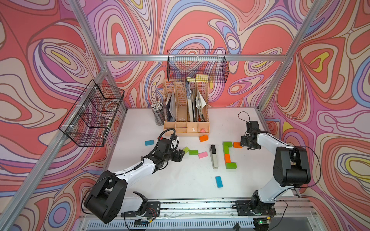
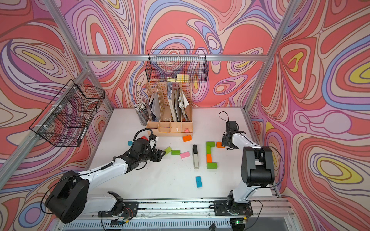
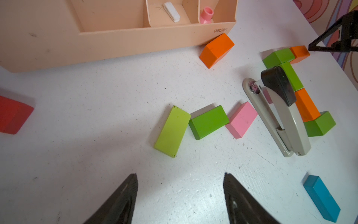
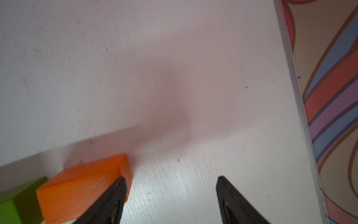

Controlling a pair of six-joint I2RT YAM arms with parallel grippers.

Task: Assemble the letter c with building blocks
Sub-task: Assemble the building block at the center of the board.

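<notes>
the counter is white and matt, scuffed and specked, with a fine brushed grain. the orange block looks like painted wood: satin, slightly pitted on top. the pink block is smooth and matt. the stapler has a grey satin body and a glossy black plastic cap. the organiser is matt peach plastic. the left end effector has black pads, finely ribbed.

Top views overlook the whole table; wrist views hover close.
</notes>
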